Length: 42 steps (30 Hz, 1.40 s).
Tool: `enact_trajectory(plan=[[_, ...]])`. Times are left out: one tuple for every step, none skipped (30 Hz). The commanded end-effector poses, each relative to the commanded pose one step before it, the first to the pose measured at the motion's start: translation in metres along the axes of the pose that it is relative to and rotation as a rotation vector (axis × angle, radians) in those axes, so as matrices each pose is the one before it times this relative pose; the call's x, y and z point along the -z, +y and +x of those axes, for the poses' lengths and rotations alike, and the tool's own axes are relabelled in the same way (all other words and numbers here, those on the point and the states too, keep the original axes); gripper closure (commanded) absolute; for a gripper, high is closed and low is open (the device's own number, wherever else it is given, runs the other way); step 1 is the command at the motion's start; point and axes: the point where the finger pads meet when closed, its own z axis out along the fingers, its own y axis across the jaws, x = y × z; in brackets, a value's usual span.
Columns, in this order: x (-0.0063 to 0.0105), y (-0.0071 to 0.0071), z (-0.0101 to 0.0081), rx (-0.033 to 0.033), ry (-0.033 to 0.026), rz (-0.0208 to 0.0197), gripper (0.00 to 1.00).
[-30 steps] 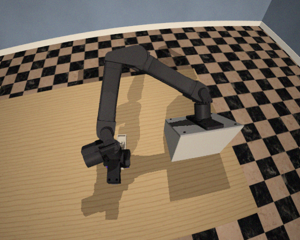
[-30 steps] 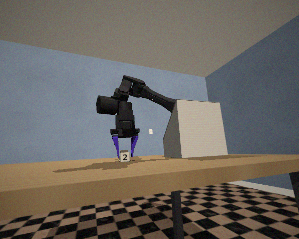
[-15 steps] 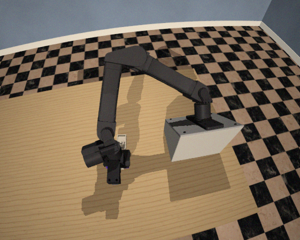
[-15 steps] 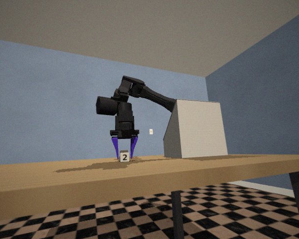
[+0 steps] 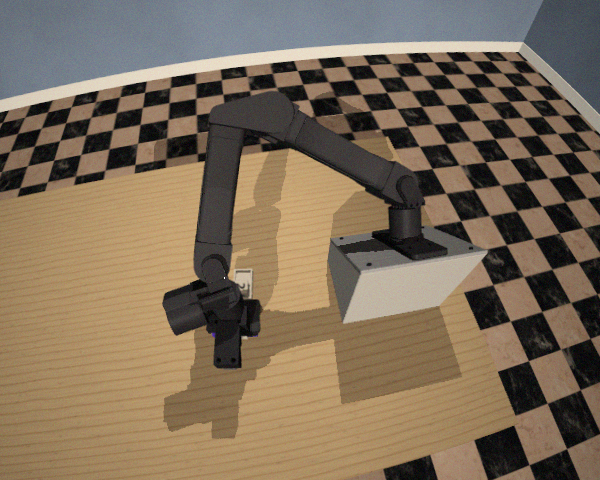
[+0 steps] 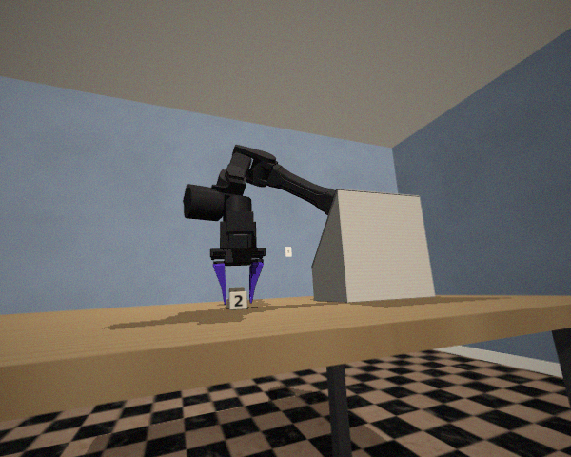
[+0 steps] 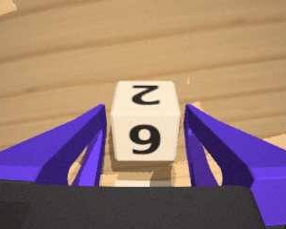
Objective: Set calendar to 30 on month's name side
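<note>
A white cube point(image 6: 237, 300) point(image 7: 145, 135) stands on the table, with a 2 on the side facing the exterior camera and a 6 or 9 on top in the wrist view. My gripper point(image 6: 237, 302) point(image 7: 145, 114) is partly open, with one purple finger on each side of this cube and narrow gaps showing in the wrist view. The small pale tray point(image 5: 243, 270) shows partly beside the wrist in the top view. A face with a dark digit point(image 5: 243, 286) shows within its outline; the arm hides the rest. The month's name is not visible.
The wooden table point(image 5: 83, 258) point(image 6: 128, 348) bears the grey-white arm base point(image 5: 398, 294) point(image 6: 386, 246) to the right. A pale strip point(image 7: 138, 183) shows near the gripper body at the bottom of the wrist view. The arm's shadow falls across the work area.
</note>
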Motion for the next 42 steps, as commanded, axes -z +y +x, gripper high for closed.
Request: enact_trajectory(plan=[[0.00326,-0.00251,-0.00121,0.00015,-0.00327,0.00984,0.53],[0.00000,0.00000,0.00000,0.00000,0.00000,0.00000,0.53],[0.00000,0.00000,0.00000,0.00000,0.00000,0.00000,0.53],[0.00000,0.00000,0.00000,0.00000,0.00000,0.00000,0.53],[0.00000,0.00000,0.00000,0.00000,0.00000,0.00000,0.53],[0.00000,0.00000,0.00000,0.00000,0.00000,0.00000,0.53],[0.00000,0.00000,0.00000,0.00000,0.00000,0.00000,0.53],[0.00000,0.00000,0.00000,0.00000,0.00000,0.00000,0.53],[0.00000,0.00000,0.00000,0.00000,0.00000,0.00000,0.53],[0.00000,0.00000,0.00000,0.00000,0.00000,0.00000,0.53],[0.00000,0.00000,0.00000,0.00000,0.00000,0.00000,0.53],[0.00000,0.00000,0.00000,0.00000,0.00000,0.00000,0.73],[0.00000,0.00000,0.00000,0.00000,0.00000,0.00000,0.73],[0.00000,0.00000,0.00000,0.00000,0.00000,0.00000,0.73],[0.00000,0.00000,0.00000,0.00000,0.00000,0.00000,0.73],[0.00000,0.00000,0.00000,0.00000,0.00000,0.00000,0.73],[0.00000,0.00000,0.00000,0.00000,0.00000,0.00000,0.73],[0.00000,0.00000,0.00000,0.00000,0.00000,0.00000,0.73],[0.00000,0.00000,0.00000,0.00000,0.00000,0.00000,0.73],[0.00000,0.00000,0.00000,0.00000,0.00000,0.00000,0.73],[0.00000,0.00000,0.00000,0.00000,0.00000,0.00000,0.73],[0.00000,0.00000,0.00000,0.00000,0.00000,0.00000,0.73],[0.00000,0.00000,0.00000,0.00000,0.00000,0.00000,0.73],[0.00000,0.00000,0.00000,0.00000,0.00000,0.00000,0.73],[0.00000,0.00000,0.00000,0.00000,0.00000,0.00000,0.73],[0.00000,0.00000,0.00000,0.00000,0.00000,0.00000,0.73],[0.00000,0.00000,0.00000,0.00000,0.00000,0.00000,0.73],[0.00000,0.00000,0.00000,0.00000,0.00000,0.00000,0.73],[0.00000,0.00000,0.00000,0.00000,0.00000,0.00000,0.73],[0.00000,0.00000,0.00000,0.00000,0.00000,0.00000,0.73],[0.00000,0.00000,0.00000,0.00000,0.00000,0.00000,0.73],[0.00000,0.00000,0.00000,0.00000,0.00000,0.00000,0.73],[0.00000,0.00000,0.00000,0.00000,0.00000,0.00000,0.73],[0.00000,0.00000,0.00000,0.00000,0.00000,0.00000,0.73],[0.00000,0.00000,0.00000,0.00000,0.00000,0.00000,0.73],[0.00000,0.00000,0.00000,0.00000,0.00000,0.00000,0.73],[0.00000,0.00000,0.00000,0.00000,0.00000,0.00000,0.73],[0.00000,0.00000,0.00000,0.00000,0.00000,0.00000,0.73],[0.00000,0.00000,0.00000,0.00000,0.00000,0.00000,0.73],[0.00000,0.00000,0.00000,0.00000,0.00000,0.00000,0.73],[0.00000,0.00000,0.00000,0.00000,0.00000,0.00000,0.73],[0.00000,0.00000,0.00000,0.00000,0.00000,0.00000,0.73]])
